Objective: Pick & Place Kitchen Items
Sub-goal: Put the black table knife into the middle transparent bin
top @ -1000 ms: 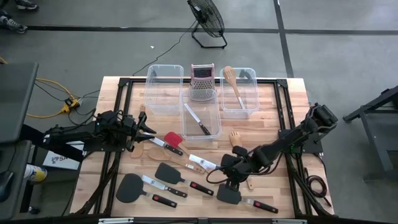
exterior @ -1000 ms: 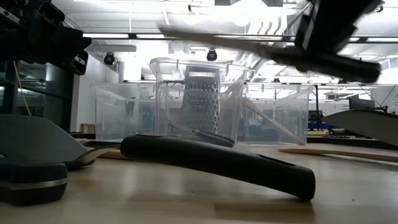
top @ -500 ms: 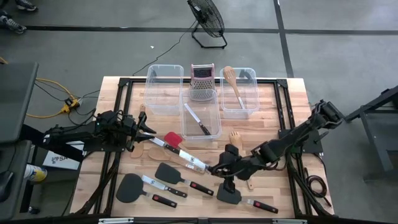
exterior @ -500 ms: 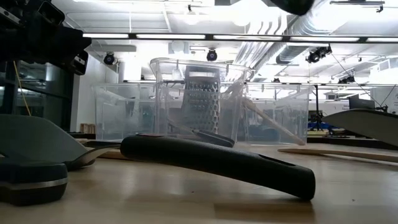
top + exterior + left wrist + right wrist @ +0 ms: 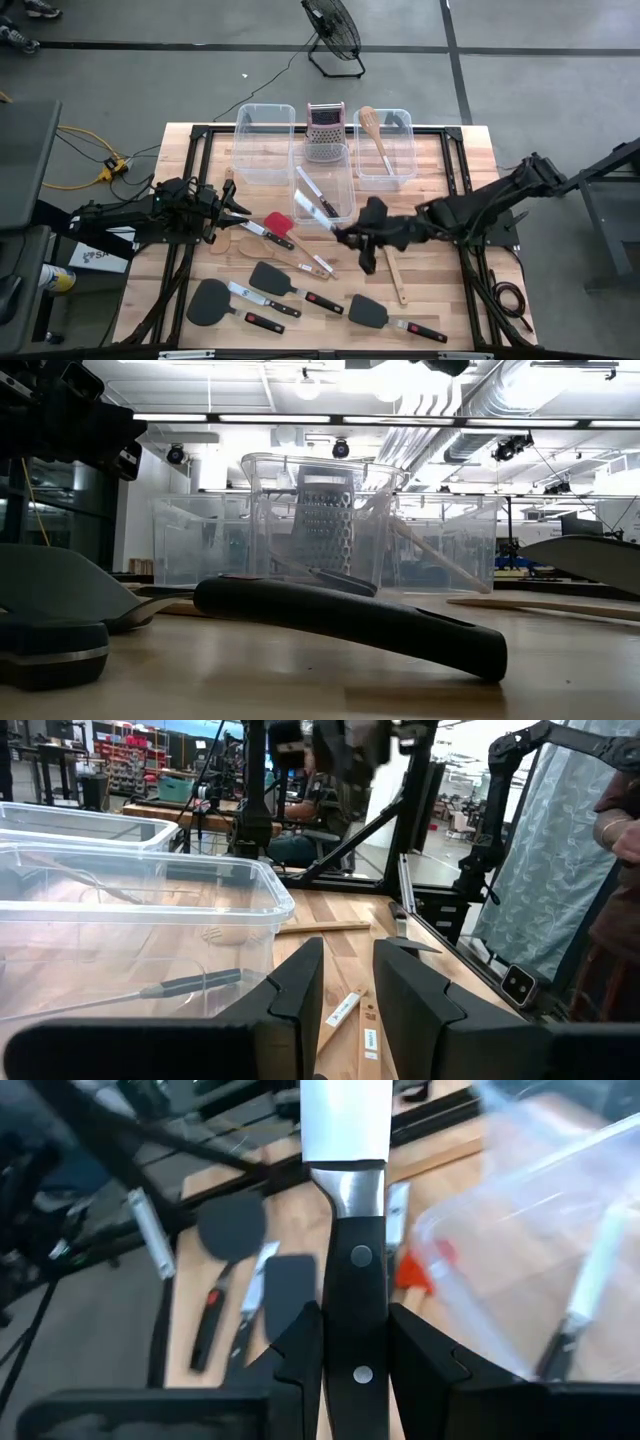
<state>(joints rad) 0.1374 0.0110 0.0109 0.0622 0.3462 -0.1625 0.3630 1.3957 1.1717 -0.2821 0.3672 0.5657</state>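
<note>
My right gripper [image 5: 347,237] hangs above the middle of the table, shut on a black-handled steel knife [image 5: 352,1230]. The knife's pale blade [image 5: 330,218] points toward the middle clear bin [image 5: 345,160], where another knife [image 5: 314,192] lies. On the wood lie a red spatula [image 5: 278,221], black spatulas [image 5: 270,277] [image 5: 208,301] [image 5: 368,312], more knives [image 5: 262,231] and a wooden fork [image 5: 392,270]. My left gripper [image 5: 238,205] waits at the table's left, level, its fingers [image 5: 300,995] slightly apart with nothing between them. My right gripper pinches the knife's black riveted handle [image 5: 355,1295] between its two fingers [image 5: 302,1355], one on each narrow edge. The fingers lie along the knife, slanting down from the table's right. The knife is lifted clear of the table, its blade reaching out ahead of the fingertips.
Three clear bins stand along the far edge: the left one [image 5: 264,140], the middle one, and the right one [image 5: 400,165] holding a wooden spoon [image 5: 374,133]. A steel box grater [image 5: 325,130] stands behind the middle bin. A black handle [image 5: 350,620] lies close in the low view.
My right gripper has risen from the table's near side with the knife and gone toward the far edge and the middle bin, tipping from steeply down to nearer level. The knife, a second ago low over the wood, is now carried clear above the other utensils.
</note>
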